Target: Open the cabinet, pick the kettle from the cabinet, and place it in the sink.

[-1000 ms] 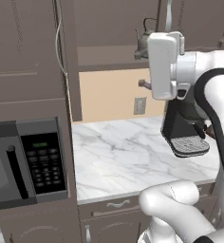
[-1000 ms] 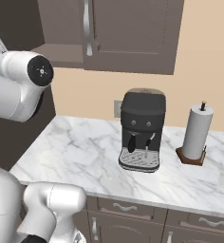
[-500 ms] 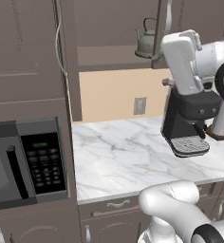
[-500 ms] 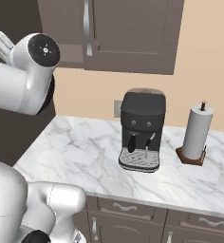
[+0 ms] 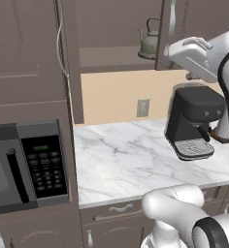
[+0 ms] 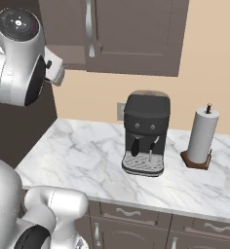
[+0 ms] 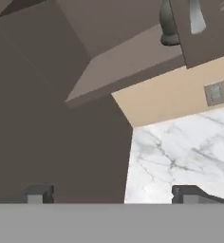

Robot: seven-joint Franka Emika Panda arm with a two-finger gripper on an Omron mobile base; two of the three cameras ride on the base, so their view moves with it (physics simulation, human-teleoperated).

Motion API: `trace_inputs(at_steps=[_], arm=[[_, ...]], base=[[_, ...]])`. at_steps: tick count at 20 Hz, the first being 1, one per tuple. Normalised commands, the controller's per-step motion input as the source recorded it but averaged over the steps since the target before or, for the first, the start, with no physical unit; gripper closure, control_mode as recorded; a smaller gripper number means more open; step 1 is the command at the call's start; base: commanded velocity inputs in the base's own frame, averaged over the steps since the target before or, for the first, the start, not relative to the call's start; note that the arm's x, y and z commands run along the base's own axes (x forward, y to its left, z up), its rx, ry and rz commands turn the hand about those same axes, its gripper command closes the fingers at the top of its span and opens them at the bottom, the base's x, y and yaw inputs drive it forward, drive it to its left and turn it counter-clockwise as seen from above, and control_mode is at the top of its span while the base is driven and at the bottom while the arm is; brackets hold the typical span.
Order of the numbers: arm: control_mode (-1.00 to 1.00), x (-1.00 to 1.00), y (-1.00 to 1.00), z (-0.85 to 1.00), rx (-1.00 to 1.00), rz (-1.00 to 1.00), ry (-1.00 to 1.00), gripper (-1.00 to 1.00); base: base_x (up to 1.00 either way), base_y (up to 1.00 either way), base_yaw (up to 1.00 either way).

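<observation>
Since approx. one sec ago the white hand has been swung rightward in the left base view, so that the kettle [image 5: 149,39], earlier partly masked by it, is now seen clear on the shelf inside the cabinet [image 5: 111,29]. The cabinet's left door is already swung open, its edge and curved silver handle [image 5: 61,46] seen end-on at the left; the right door [image 5: 199,29] looks shut, and the kettle sits just beside its inner edge, near the shelf's front edge. The end effector [image 7: 117,194] is held fully spread w/ nothing between its fingertips [image 7: 38,194]; in the hand view the kettle's base [image 7: 168,26] is seen at the top, half hidden behind the shut door. Judged from this, the opening step is done and the hand is being re-aimed toward the kettle, jaws kept wide prob. so the body or loop handle can be taken. Below, a black coffee machine [image 6: 145,133] stands mid-counter toward the back edge, w/ a paper towel roll [image 6: 203,136] near it toward the counter's right end, and a microwave [image 5: 24,167] is set beyond the counter's left edge.
</observation>
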Motion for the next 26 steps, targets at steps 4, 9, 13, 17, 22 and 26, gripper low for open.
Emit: trace_inputs(at_steps=[4,9,13,17,22,26], arm=[[-1.0,0.11,-0.21,0.0,-0.51,-0.13,-0.2,-1.0],[-1.0,0.29,-0.22,0.04,-0.39,-0.15,-0.03,-1.0],[-1.0,0.36,-0.27,0.06,-0.28,-0.1,0.01,-1.0],[-1.0,0.49,-0.21,0.05,-0.14,-0.03,0.02,-1.0],[-1.0,0.56,-0.2,0.06,-0.01,0.0,0.02,-1.0],[-1.0,0.56,-0.18,0.06,0.03,0.0,0.0,-1.0]], base=[[0.0,0.0,0.0],[0.0,0.0,0.0],[0.0,0.0,0.0],[0.0,0.0,0.0],[0.0,0.0,0.0],[0.0,0.0,0.0]])
